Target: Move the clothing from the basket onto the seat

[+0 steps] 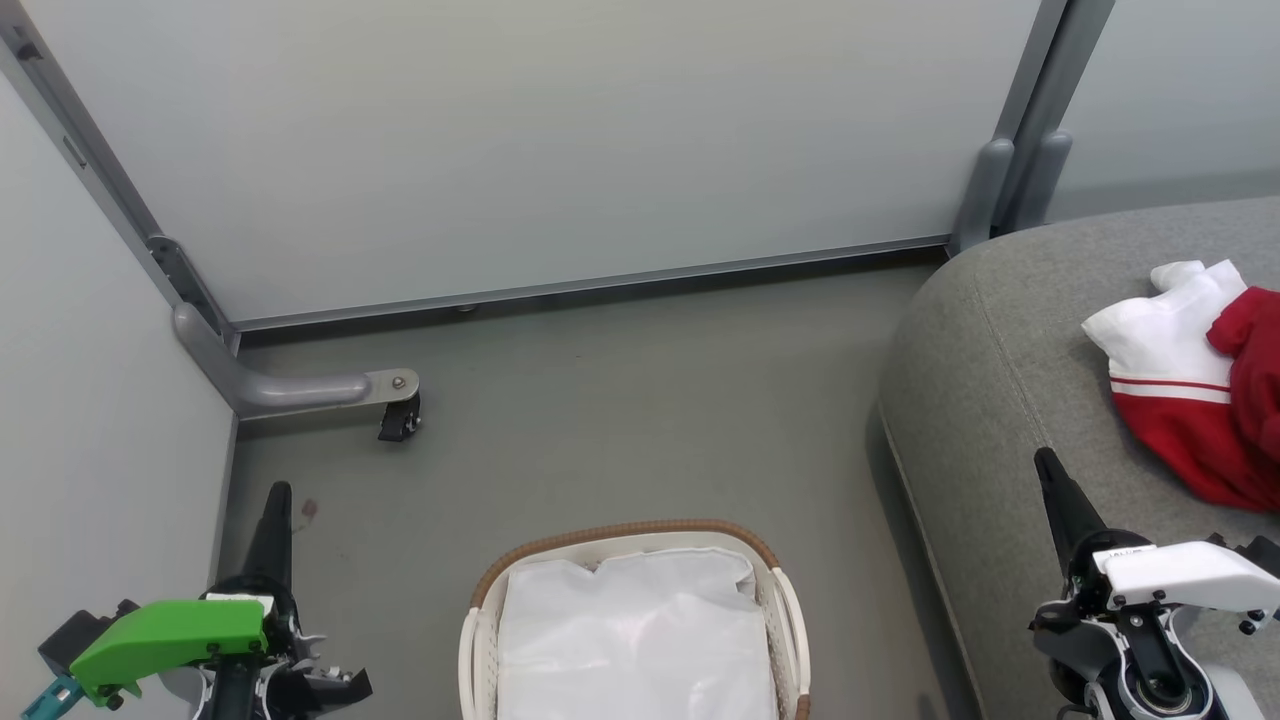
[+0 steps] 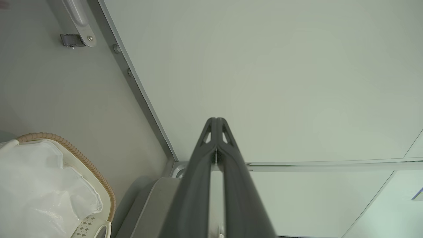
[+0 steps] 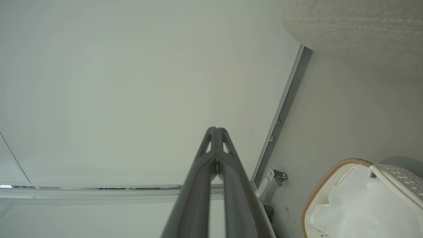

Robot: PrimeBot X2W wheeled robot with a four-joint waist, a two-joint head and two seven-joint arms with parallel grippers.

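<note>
Red and white clothing [image 1: 1195,385] lies crumpled on the grey seat [image 1: 1000,400] at the right of the head view. The white basket [image 1: 480,640] with a brown woven rim stands on the floor at bottom centre, and inside it I see its white liner [image 1: 635,640]. My left gripper [image 1: 278,492] is at the lower left, shut and empty, left of the basket. My right gripper [image 1: 1045,458] is at the lower right over the seat's front part, shut and empty, left of the clothing. Each wrist view shows its gripper [image 2: 216,119] [image 3: 215,129] with the fingertips pressed together, the basket [image 2: 79,158] [image 3: 330,172] at a lower corner.
Pale partition panels [image 1: 560,140] on grey frames wall in the floor behind and to the left. A grey support foot with a black caster [image 1: 398,418] juts onto the floor near the left corner. Open grey floor [image 1: 640,400] lies between the basket and the panels.
</note>
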